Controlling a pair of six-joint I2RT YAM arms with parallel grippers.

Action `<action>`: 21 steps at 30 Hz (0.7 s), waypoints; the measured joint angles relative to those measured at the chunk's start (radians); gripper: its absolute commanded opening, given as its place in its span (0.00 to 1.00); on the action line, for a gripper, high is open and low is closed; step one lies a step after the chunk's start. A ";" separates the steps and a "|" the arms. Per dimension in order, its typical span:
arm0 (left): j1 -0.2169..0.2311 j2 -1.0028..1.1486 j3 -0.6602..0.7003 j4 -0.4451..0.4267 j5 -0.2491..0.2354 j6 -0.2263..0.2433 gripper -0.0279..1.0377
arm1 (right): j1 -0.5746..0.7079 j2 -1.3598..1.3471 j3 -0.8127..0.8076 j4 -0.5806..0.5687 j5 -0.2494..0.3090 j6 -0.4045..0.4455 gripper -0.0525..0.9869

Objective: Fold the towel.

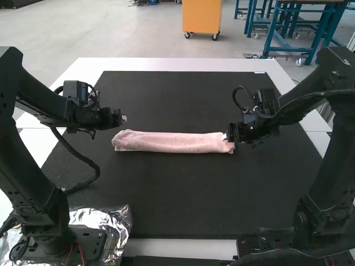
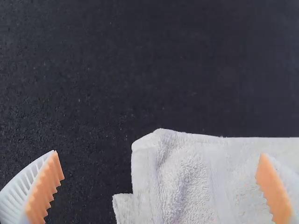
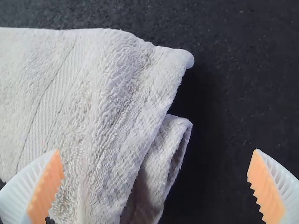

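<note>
Foil point(image 1: 113, 217), crinkled and shiny, at near left, by the left arm's base point(image 1: 47, 216); right arm's base point(image 1: 310, 221) at near right. Dark mat point(image 1: 183, 194) on the white bench point(image 1: 166, 64), whose white strips run along the mat's far and near sides.

Towel point(image 1: 172, 142): pink in high view, folded into a long narrow strip, lying crosswise on the mat between the two arms, beyond mid-mat. Long edges roughly straight. Wide stretch of mat on the near side, shallower stretch on the far side. A black cable point(image 1: 91, 172) from the left arm loops over the mat's left part.

Left tool point(image 1: 123, 117) is wide, near the towel's left end, slightly to the far side. Left wrist view: ribbed fingers well apart, one over mat, the other over towel; folded end has a rounded corner, lower layer poking out past the top one.

Right tool point(image 1: 226, 137) is wide too, at the towel's right end; touching or not, cannot tell. Right wrist view: one finger over towel, the other over mat, end edge running between them. Top layer's corner juts out; a lower fold opens beside it, layers not flush. Neither tool grips cloth.
</note>
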 measured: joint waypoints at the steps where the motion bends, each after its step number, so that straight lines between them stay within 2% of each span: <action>1: 0.000 -0.001 0.002 0.000 0.001 -0.006 0.94 | 0.000 0.007 0.000 0.000 0.000 0.000 0.92; 8: 0.000 -0.013 0.001 0.000 0.002 -0.031 0.94 | 0.015 0.029 0.000 0.027 0.003 0.000 0.91; 11: 0.000 -0.013 0.002 -0.001 0.002 -0.036 0.94 | 0.024 0.032 0.000 0.037 0.003 0.000 0.84; 12: 0.000 -0.013 0.002 -0.001 0.002 -0.037 0.94 | 0.028 0.035 0.000 0.043 0.003 0.000 0.79; 13: 0.000 -0.013 0.001 -0.001 0.002 -0.037 0.94 | 0.030 0.042 0.000 0.050 0.002 0.000 0.70; 14: 0.000 -0.013 0.002 -0.001 0.002 -0.037 0.94 | 0.034 0.050 0.000 0.054 0.002 -0.002 0.52; 16: 0.000 -0.013 0.001 -0.006 0.002 -0.037 0.94 | 0.034 0.068 0.002 0.066 0.011 -0.005 0.01; 21: 0.000 -0.013 0.001 -0.011 0.002 -0.037 0.94 | 0.029 0.078 0.005 0.065 -0.014 -0.013 0.03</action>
